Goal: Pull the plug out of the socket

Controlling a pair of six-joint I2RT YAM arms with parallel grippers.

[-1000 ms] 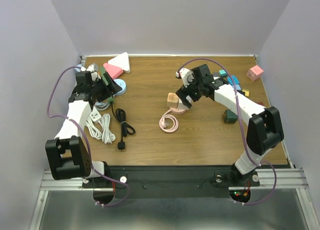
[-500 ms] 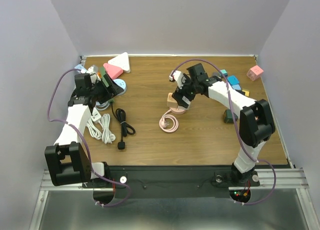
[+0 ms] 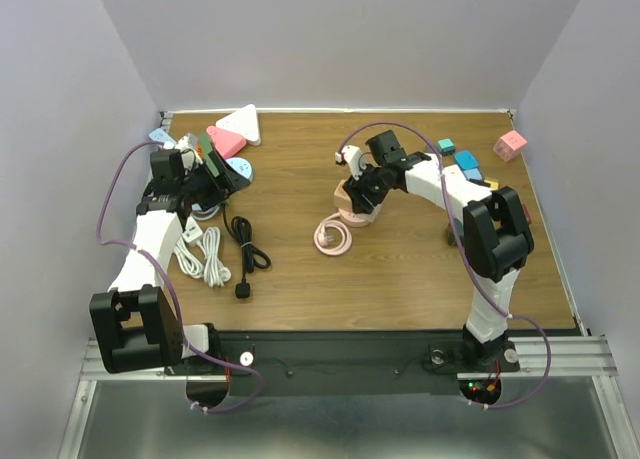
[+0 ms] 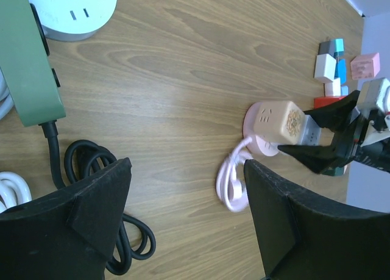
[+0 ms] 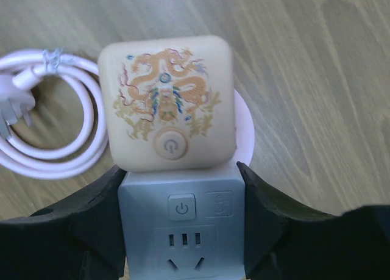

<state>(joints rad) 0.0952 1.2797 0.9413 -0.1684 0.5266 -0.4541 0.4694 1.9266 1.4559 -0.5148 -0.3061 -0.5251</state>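
Observation:
A grey cube plug (image 5: 183, 225) is stuck into the side of a cream socket cube (image 5: 167, 103) with a dragon print, which stands on a round pink base (image 5: 245, 130). My right gripper (image 5: 181, 182) is shut on the grey plug, one finger on each side. From above, the right gripper (image 3: 368, 187) sits right of the cream socket (image 3: 345, 198), whose pink cable (image 3: 332, 237) is coiled in front. My left gripper (image 4: 187, 170) is open and holds nothing, hovering at the table's left (image 3: 213, 175) above the wood, with the cream socket (image 4: 281, 122) far off.
A green power strip (image 4: 33, 60) with a black cable (image 4: 85, 155) and a round white socket (image 4: 70, 11) lie by the left gripper. White cables (image 3: 200, 254), a pink triangular socket (image 3: 228, 139) and a white one (image 3: 243, 124) sit at left. Coloured blocks (image 3: 462, 160) and a pink cube (image 3: 510, 145) are at back right.
The right gripper has moved left up to the cream socket and shut on the grey plug. The pink cable coil shifted slightly left. The left arm has barely moved.

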